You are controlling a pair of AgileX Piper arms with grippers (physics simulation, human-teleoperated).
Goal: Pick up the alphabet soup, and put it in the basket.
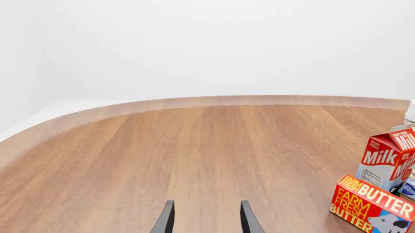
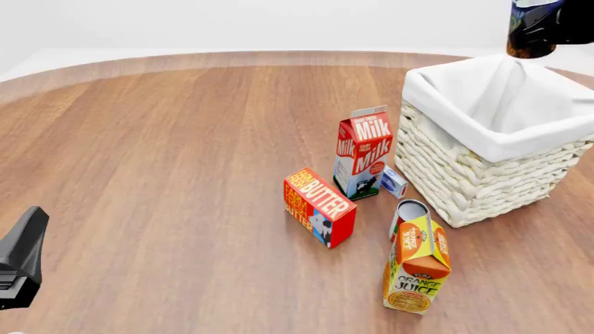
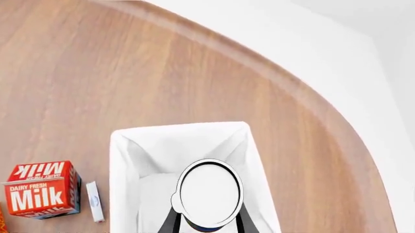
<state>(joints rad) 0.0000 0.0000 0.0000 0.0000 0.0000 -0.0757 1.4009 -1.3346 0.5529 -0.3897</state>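
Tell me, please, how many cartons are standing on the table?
2: the milk carton beside the basket, and the orange juice carton nearer the arms. The basket could hide others.

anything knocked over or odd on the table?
Nothing spilled or damaged. The butter box lies on its side by the upright milk carton; the right claw holds the alphabet soup above the basket.

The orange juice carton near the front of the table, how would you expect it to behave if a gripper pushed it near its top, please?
The orange juice carton stands upright, taller than its base is wide, so a high push would probably tip it rather than slide it. The can right behind it might catch it. Flat faces suggest it would not roll afterwards.
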